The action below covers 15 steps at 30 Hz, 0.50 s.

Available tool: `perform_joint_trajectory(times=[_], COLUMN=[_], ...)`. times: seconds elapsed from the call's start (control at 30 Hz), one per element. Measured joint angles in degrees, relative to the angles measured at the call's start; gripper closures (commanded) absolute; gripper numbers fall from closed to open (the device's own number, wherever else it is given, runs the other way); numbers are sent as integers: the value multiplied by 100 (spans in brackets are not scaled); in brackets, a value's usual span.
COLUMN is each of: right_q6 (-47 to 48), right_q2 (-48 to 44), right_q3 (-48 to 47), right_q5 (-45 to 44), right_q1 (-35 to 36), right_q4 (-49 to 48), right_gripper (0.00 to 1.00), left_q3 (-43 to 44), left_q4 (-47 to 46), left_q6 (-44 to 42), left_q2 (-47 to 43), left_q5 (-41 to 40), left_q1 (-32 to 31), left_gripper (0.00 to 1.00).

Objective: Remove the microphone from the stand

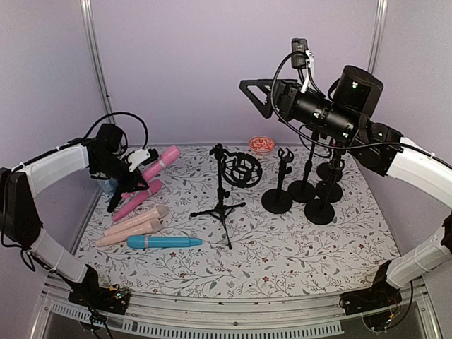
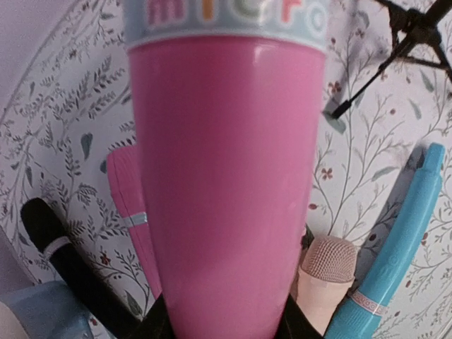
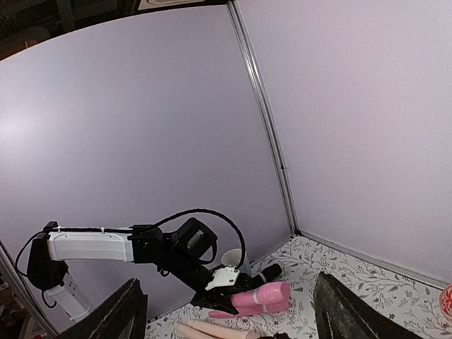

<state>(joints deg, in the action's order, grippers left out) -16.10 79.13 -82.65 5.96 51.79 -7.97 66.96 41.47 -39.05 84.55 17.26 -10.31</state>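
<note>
A flat surface (image 1: 296, 247) under a pale cloth printed with leafy sprigs is carrying everything. The right arm (image 1: 417, 166), white shells and black joints, is reaching high over the far right, and the right claw (image 1: 256, 99) is hanging spread with nothing between its black fingers (image 3: 123, 311). The left arm (image 1: 49, 166) is reaching over the left side, and the left claw (image 1: 135, 164) is pinching the pink microphone (image 1: 161, 161), a smooth glossy plastic cone that is off the stand and tilted above the surface.

A thin black tripod stand (image 1: 222, 191) with a ring-shaped cradle (image 1: 246, 170) is standing at centre. Several black round-base stands (image 1: 304, 189) are clustering to the right. On the left, a second pink microphone (image 1: 138, 200), two peach microphones (image 1: 134, 224) with mesh heads and a blue microphone (image 1: 164, 242) are lying side by side.

At the far edge a small red bowl (image 1: 261, 145) is holding pale bits I cannot identify.
</note>
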Motion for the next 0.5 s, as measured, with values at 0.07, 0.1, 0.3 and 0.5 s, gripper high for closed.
perform_joint_trajectory(times=[0.07, 0.1, 0.3, 0.5], right_q6=[-103, -181, -791, -1744], right_q2=[-352, -546, -1528, -2258], right_q3=[337, 527, 1449, 2531], right_q5=[-118, -168, -354, -20], right_q1=[-4, -7, -11, -11], right_q4=[164, 284, 1209, 2168], right_gripper=[21, 22, 27, 29], left_q3=[-455, -597, -992, -1049], left_q4=[-138, -186, -595, -859], left_q6=[-39, -44, -61, -61], left_q2=[74, 116, 461, 656], left_q5=[-328, -448, -1084, -1331], left_q1=[11, 17, 87, 111], left_gripper=[100, 100, 100, 99])
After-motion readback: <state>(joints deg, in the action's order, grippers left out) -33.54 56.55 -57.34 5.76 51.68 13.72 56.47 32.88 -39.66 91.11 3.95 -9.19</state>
